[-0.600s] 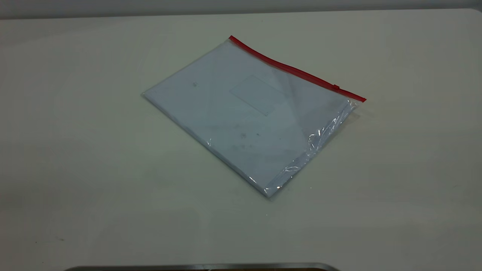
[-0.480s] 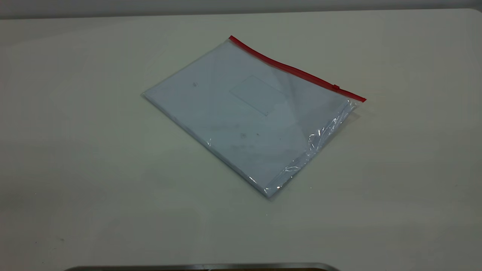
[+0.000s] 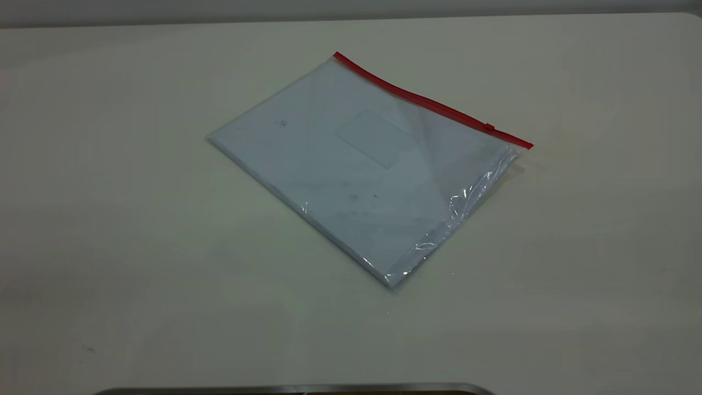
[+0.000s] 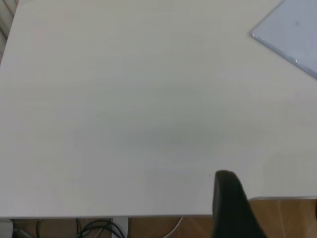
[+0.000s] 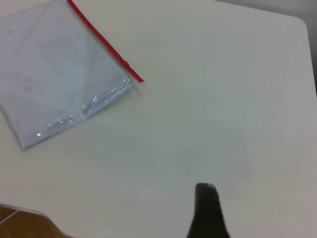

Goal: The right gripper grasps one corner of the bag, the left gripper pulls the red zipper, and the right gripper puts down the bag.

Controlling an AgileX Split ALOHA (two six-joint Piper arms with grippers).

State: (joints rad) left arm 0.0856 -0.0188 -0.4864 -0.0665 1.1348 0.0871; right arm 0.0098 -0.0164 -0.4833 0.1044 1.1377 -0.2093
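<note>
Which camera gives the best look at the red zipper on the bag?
The exterior view: the whole red zipper runs along the bag's far edge, slider tab included. The right wrist view shows most of the strip, cut off at the picture's edge. The left wrist view shows only a bag corner, no zipper.

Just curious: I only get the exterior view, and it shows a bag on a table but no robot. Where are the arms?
Observer: The right wrist view shows the right tool above bare table, apart from the bag.
Operator: And the other?
Observer: The left tool hangs by the table's edge; only one bag corner shows there, well away from it.
Operator: Anything past the table?
Observer: Yes, cables lie below that edge.
</note>
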